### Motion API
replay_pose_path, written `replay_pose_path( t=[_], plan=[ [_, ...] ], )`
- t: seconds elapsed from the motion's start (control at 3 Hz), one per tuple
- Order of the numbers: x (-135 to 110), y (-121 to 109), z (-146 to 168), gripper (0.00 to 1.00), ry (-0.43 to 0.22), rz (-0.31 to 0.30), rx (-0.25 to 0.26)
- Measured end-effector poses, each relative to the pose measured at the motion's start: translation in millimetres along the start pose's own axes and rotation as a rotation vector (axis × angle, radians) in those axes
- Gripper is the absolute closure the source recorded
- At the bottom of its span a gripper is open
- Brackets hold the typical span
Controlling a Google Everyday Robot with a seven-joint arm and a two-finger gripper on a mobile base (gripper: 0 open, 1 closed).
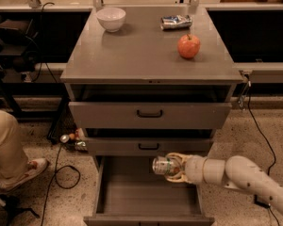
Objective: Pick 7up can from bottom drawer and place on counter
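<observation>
The 7up can, silver and green with a shiny end, lies on its side in my gripper, whose cream fingers are shut around it. I hold it above the open bottom drawer, near its back right part, just below the middle drawer's front. My white arm reaches in from the lower right. The counter is the flat grey top of the cabinet, well above the gripper.
On the counter stand a white bowl, a dented blue-and-silver can and a red apple. Two grey drawers with black handles are above. A person's leg and shoe and cables lie on the floor at left.
</observation>
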State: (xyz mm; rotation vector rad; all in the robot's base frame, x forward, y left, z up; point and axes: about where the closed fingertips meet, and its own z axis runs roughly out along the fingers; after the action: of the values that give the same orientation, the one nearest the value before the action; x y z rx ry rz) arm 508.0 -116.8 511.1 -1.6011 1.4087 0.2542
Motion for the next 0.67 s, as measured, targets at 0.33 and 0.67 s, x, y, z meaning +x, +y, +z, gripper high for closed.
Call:
replay_pose_path(
  t=[0.33,0.67],
  plan=[
    [-44,-30,-31,1.00,-0.039,-0.099,0.011],
    [-91,-54,-53,1.00,-0.002,-0.232,0.019]
  ],
)
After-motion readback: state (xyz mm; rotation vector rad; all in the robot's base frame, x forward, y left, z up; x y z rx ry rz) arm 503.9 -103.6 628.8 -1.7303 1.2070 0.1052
